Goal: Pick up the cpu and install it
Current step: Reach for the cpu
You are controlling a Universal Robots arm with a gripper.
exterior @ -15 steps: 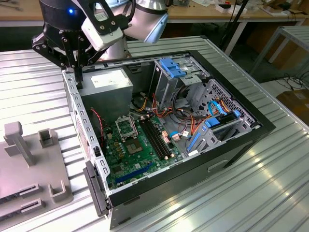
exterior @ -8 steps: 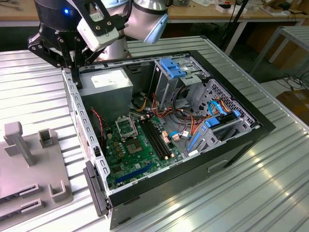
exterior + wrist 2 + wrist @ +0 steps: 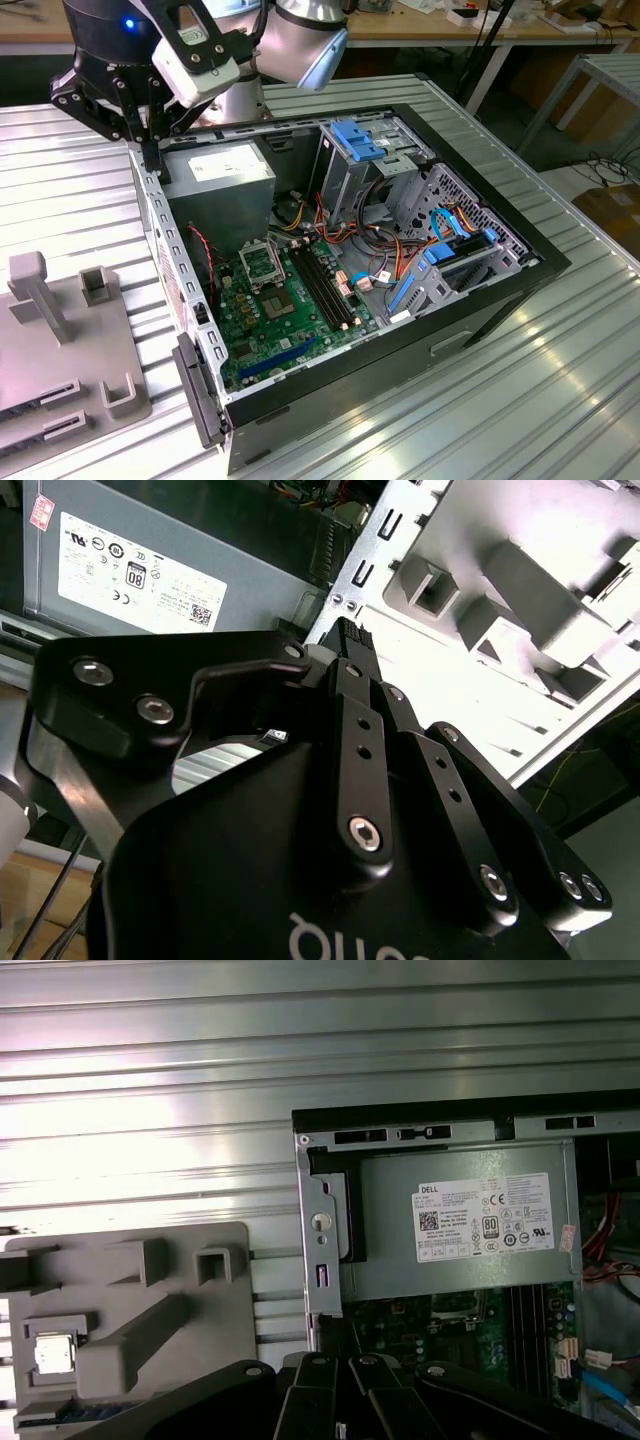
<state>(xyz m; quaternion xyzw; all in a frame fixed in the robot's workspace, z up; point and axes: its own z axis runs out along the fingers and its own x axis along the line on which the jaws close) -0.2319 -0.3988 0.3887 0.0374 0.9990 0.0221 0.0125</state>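
Open black desktop computer case lying on a ribbed silver metal table.
Inside: a grey metal power supply box, a green motherboard with long black memory slots, and blue plastic drive brackets. A grey plastic holder block with raised posts sits beside the case, on the exterior view's left.

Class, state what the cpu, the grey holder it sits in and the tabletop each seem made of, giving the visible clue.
The cpu: probably a metal lid, pale silvery sheen with darker rim. The grey holder: likely matte plastic, uniform dull grey, no glare. The tabletop: seemingly bare ribbed metal, long bright reflections.
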